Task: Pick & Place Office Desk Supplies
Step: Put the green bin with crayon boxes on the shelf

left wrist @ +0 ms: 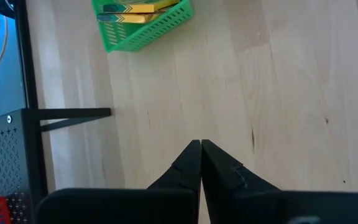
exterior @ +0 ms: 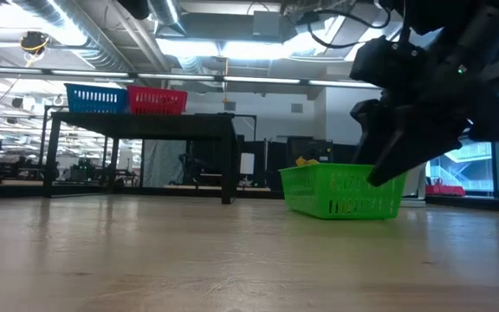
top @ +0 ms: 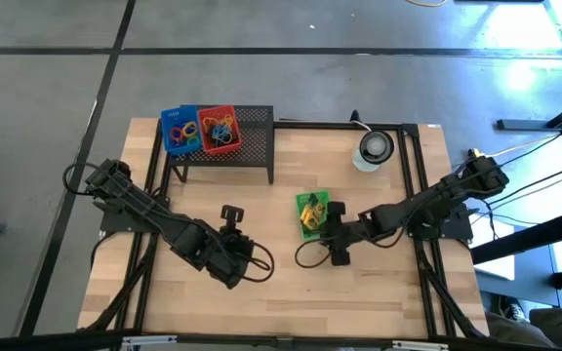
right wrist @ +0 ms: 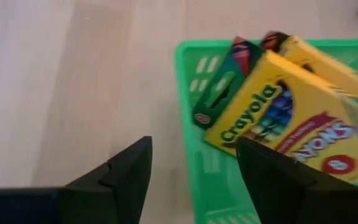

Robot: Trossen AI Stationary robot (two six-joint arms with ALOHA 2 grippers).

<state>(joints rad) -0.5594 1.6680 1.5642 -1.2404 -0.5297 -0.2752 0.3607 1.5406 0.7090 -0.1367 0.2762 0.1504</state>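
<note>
Two yellow-green crayon boxes [right wrist: 284,118] lie tilted in a green basket [top: 312,214] at mid-table. My right gripper [right wrist: 192,142] hovers open over the basket's edge, one finger outside its wall and one over the inside, close in front of the nearer box. In the low view it [exterior: 386,169] hangs at the basket's [exterior: 340,192] right end. My left gripper [left wrist: 201,144] is shut and holds nothing, above bare table left of the basket [top: 230,213]. Rubber-band loops [top: 218,127] lie in a red basket and in a blue basket [top: 179,129] on the rack.
A black wire-mesh rack [top: 247,146] stands at the far left-centre of the table, with its legs on the wood. A round white-and-dark disc [top: 374,148] sits near the far right. Bare wood stretches along the near edge. Black frame rails run along both table sides.
</note>
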